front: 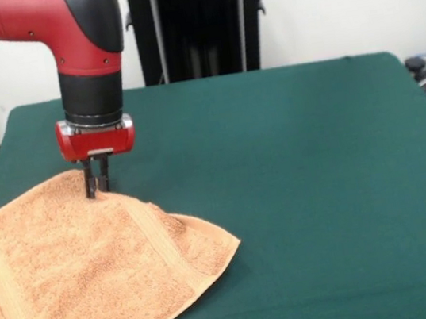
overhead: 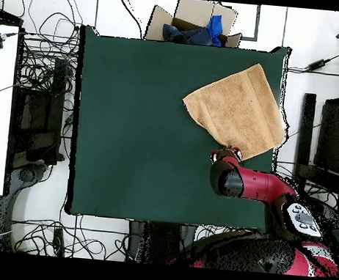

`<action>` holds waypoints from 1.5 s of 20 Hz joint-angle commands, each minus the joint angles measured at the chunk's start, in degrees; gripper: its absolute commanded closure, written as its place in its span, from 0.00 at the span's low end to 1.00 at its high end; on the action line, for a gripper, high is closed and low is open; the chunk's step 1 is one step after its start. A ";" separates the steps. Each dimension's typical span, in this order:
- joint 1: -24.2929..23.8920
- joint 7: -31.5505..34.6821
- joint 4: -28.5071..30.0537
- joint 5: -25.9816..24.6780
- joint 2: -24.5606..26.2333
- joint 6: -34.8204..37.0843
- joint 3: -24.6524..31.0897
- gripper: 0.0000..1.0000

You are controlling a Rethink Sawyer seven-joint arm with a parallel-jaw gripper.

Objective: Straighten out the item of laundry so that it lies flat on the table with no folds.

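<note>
Part of the towel (front: 78, 276) leaves the front frame.

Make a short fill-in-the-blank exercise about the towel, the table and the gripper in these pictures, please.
1. The towel is tan; the table under it is dark ____.
2. The gripper meets the towel at its ____, not at its middle.
3. In the overhead view, a cardboard ____ sits beyond the table's top edge.
4. The arm's housing is black and ____.

Missing words: green; edge; box; red
</note>
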 commanded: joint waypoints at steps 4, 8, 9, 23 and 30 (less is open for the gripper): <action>0.87 8.20 -0.75 -0.30 0.42 -1.16 2.24 1.00; 0.95 8.28 -0.07 -0.30 -0.02 -1.07 2.35 1.00; 0.90 8.25 0.32 -0.41 -0.33 -1.05 2.34 1.00; 18.42 19.32 17.52 15.70 -17.88 8.55 -5.90 1.00; 26.62 21.26 18.79 24.78 -19.22 9.15 -10.04 1.00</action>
